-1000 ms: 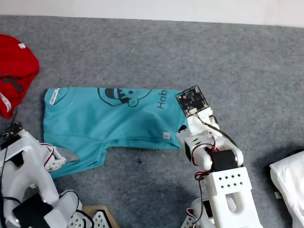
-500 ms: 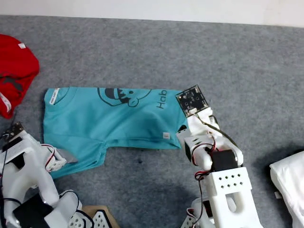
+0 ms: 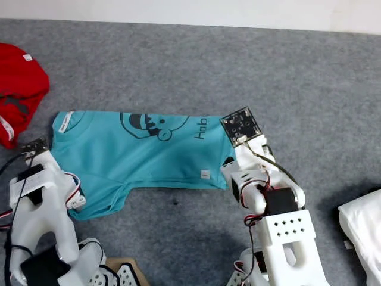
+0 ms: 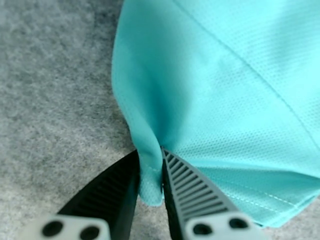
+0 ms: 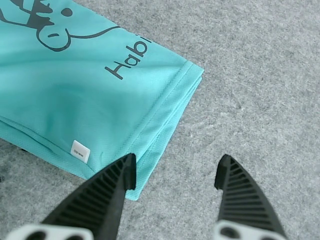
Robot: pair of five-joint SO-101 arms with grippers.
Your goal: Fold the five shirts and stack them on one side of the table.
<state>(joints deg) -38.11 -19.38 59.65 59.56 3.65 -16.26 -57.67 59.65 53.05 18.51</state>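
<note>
One end effector [image 4: 149, 157], the left, pinches the teal shirt [image 4: 225, 90].

Teal shirt [image 3: 143, 155]: cloth, a fine pinhole-mesh knit, matt with a faint sheen, soft enough to pucker where it is pinched in the left gripper [image 4: 150, 155]. Its hems just ahead of the right gripper [image 5: 178, 159] are double-stitched in matching thread, the print is flat, dark and matt, and the small white label [image 5: 80, 151] is smooth. Gripper fingers [image 4: 187, 182]: black plastic, ribbed inner faces, matt. Arm housings [image 3: 289, 238]: white plastic, smooth, slightly glossy. Table cover [image 3: 238, 65]: grey felt-like cloth, fuzzy, rough, matt. Red shirt [image 3: 21, 83] and white garment [image 3: 363, 229]: cloth, matt.
</note>
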